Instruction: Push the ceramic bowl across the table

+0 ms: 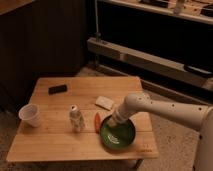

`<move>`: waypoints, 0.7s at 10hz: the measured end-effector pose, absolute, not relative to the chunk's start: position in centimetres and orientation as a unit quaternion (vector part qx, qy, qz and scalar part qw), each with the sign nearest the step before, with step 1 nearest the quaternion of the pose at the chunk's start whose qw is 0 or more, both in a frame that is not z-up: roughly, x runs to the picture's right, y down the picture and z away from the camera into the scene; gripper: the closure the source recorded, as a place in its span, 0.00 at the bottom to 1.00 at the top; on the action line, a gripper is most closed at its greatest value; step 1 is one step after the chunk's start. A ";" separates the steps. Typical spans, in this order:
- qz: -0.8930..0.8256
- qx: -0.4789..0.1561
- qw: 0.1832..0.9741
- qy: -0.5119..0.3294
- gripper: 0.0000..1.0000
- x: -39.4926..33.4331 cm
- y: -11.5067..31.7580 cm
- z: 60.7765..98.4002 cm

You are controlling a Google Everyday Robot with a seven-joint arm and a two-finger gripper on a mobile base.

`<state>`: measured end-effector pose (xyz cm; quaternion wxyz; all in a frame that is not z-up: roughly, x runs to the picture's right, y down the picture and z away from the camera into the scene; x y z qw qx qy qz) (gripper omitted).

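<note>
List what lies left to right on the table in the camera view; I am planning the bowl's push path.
white cup → black flat object → small can → red object → ceramic bowl, with the gripper down at the bowl's far rim.
</note>
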<state>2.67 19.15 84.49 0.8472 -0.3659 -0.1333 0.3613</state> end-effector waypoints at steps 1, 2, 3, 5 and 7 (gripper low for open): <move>0.362 -0.365 0.847 -0.133 0.77 2.9 19.1 84.6; 0.362 -0.364 0.847 -0.134 0.77 2.9 19.1 84.6; 0.362 -0.364 0.848 -0.134 0.77 2.9 19.0 84.7; 0.359 -0.362 0.849 -0.136 0.80 2.5 18.5 85.1; 0.360 -0.361 0.850 -0.137 0.95 2.3 18.3 85.2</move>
